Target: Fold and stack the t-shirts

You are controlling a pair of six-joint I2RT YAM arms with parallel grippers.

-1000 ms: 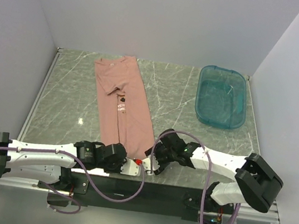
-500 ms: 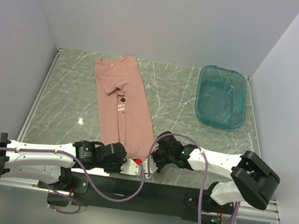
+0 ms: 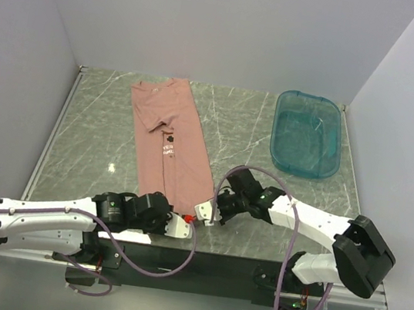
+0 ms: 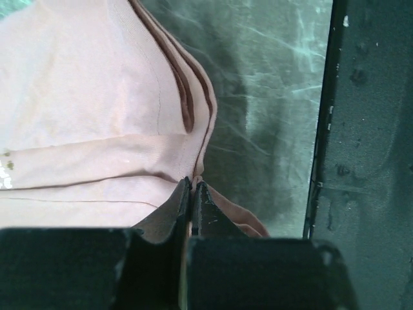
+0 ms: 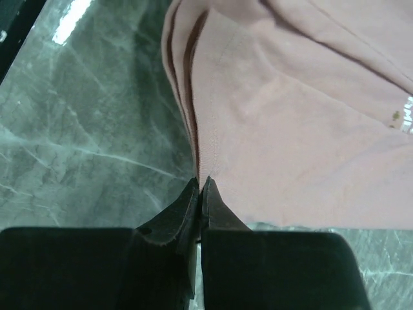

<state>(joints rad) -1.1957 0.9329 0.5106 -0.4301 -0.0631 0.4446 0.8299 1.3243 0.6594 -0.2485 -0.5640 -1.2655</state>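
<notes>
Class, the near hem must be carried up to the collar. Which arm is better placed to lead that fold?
Left, narrowly. The left gripper and right gripper both pinch the near hem of the t-shirt, but its collar lies on the left arm's side of the table: likely a shorter reach.

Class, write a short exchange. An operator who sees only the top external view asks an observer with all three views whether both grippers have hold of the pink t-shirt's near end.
Operator: From above, the wrists hide the fingertips. Is the left gripper closed on the t-shirt?
Observer: Yes. In the left wrist view its jaws are shut, with pink fabric pinched between them at a corner lifted off the table.
Operator: And the right gripper?
Observer: Shut too. In the right wrist view its tips meet on the t-shirt's edge, where several folded layers lie on top of one another.
</notes>
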